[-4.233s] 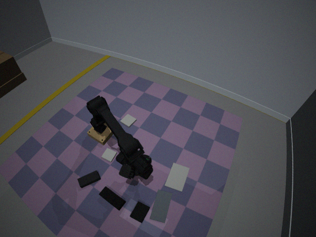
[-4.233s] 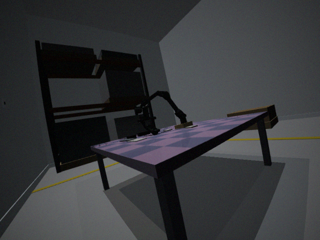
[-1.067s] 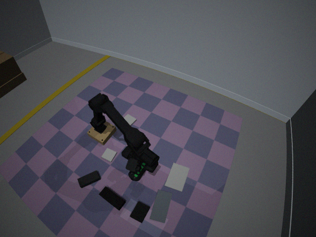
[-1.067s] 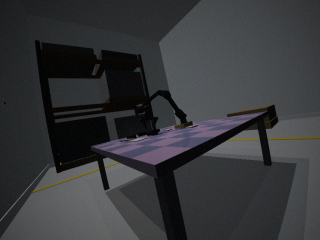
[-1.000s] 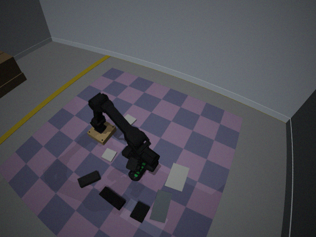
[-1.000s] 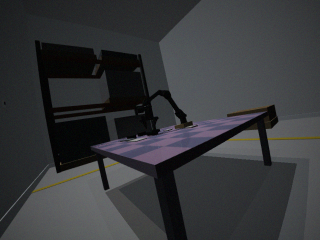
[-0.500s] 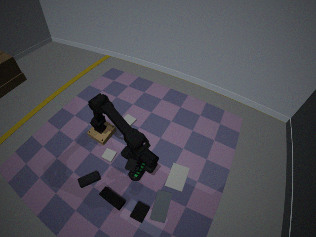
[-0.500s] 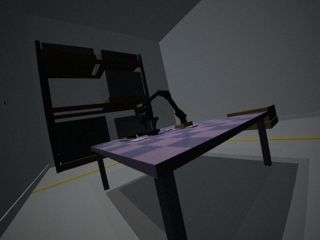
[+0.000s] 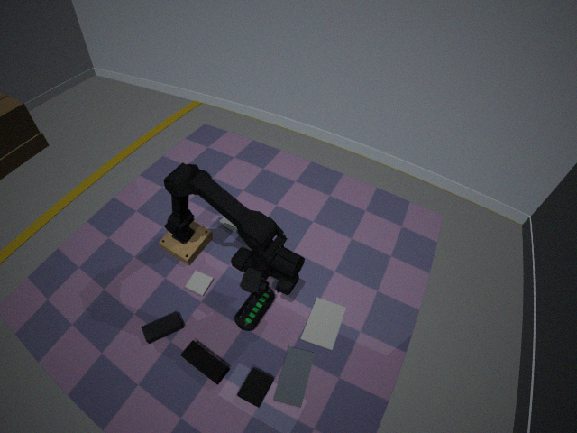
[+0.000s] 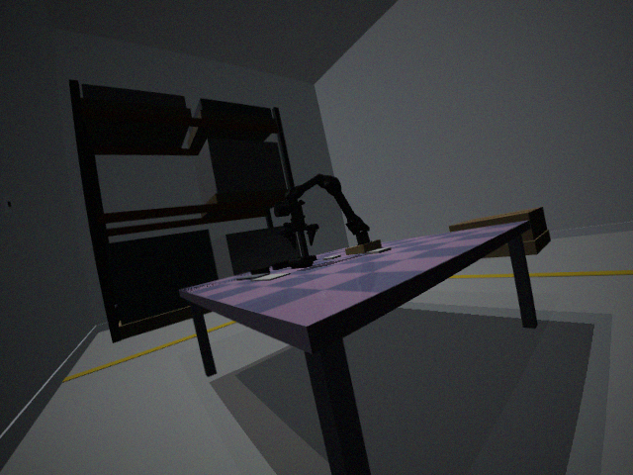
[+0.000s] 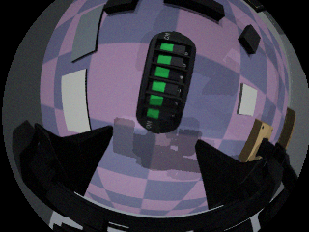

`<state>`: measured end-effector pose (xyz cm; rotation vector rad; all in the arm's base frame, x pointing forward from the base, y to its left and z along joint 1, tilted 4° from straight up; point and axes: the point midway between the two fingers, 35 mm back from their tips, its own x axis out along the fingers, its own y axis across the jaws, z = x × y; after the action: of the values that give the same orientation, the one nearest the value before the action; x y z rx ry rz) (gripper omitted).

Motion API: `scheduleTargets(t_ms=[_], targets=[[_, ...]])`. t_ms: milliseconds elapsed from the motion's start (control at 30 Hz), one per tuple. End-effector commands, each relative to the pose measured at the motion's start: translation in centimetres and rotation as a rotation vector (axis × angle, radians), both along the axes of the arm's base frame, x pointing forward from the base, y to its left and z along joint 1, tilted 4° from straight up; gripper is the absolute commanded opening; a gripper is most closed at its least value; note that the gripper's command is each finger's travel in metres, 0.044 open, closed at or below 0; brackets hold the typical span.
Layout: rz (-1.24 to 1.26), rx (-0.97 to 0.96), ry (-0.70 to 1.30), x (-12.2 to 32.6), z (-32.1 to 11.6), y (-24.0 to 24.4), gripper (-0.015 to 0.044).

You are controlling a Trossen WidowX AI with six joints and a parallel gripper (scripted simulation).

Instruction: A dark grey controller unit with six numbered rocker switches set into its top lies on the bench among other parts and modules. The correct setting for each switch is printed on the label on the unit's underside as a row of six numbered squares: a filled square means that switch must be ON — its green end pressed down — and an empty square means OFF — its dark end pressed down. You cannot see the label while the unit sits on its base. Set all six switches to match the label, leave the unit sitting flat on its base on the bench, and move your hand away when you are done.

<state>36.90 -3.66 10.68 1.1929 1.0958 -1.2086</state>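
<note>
The dark grey controller unit (image 9: 254,309) (image 10: 303,262) (image 11: 166,82) lies flat on its base on the checkered bench, switches up. In the wrist view it stands nearly upright in the picture, with six rocker switches in a row, their green ends on the left and dark ends on the right. The two green ends nearest me look a little darker. I cannot tell for certain which ends are pressed. The label underneath is hidden. My gripper (image 10: 303,245) (image 11: 155,137) is open and empty, held above the bench near the unit's near end, touching nothing.
A white panel (image 9: 324,323) (image 11: 75,101) and a grey panel (image 9: 294,376) (image 11: 87,35) lie to one side of the unit. A small white plate (image 9: 199,282) (image 11: 248,99) and dark blocks (image 9: 162,327) (image 9: 205,361) (image 9: 255,386) lie around it. Another pale plate (image 9: 228,224) lies behind the arm.
</note>
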Motion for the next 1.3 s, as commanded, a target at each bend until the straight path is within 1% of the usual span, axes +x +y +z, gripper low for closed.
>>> scheduleTargets(t_ms=[0,1267], targets=[[-0.019,0.005,0.01,-0.2,-0.3,-0.2,0.044],[-0.019,0.004,0.01,0.1,-6.2,-0.7,0.044]])
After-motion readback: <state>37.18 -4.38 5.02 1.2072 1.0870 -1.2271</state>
